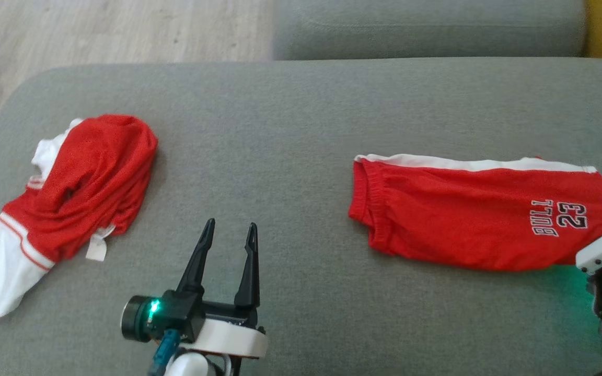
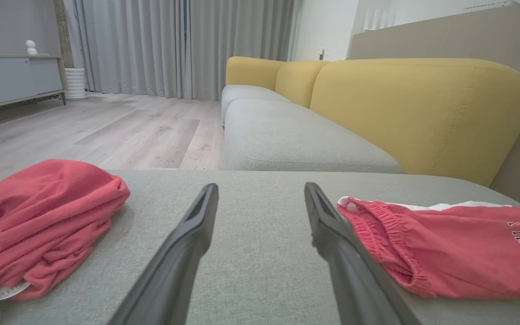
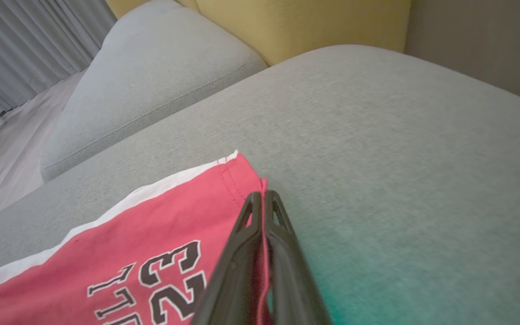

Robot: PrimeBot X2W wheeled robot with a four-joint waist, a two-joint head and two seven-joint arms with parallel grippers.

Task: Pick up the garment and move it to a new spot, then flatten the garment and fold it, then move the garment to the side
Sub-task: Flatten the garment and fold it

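Two red pieces on the grey cushion (image 1: 290, 115) from where I'm sitting. The shorts (image 1: 468, 219) with BULL 23 lie flat on its right side, and my right gripper (image 3: 262, 195) is pressed together on the hem at their far right corner. My left gripper (image 1: 230, 228) is spread wide over bare cushion, between the shorts and the crumpled red-and-white jersey (image 1: 87, 177) on the left.

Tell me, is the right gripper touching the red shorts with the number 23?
Touching. The right wrist view shows the right gripper closed on the red shorts, their edge pinched between the jaws.
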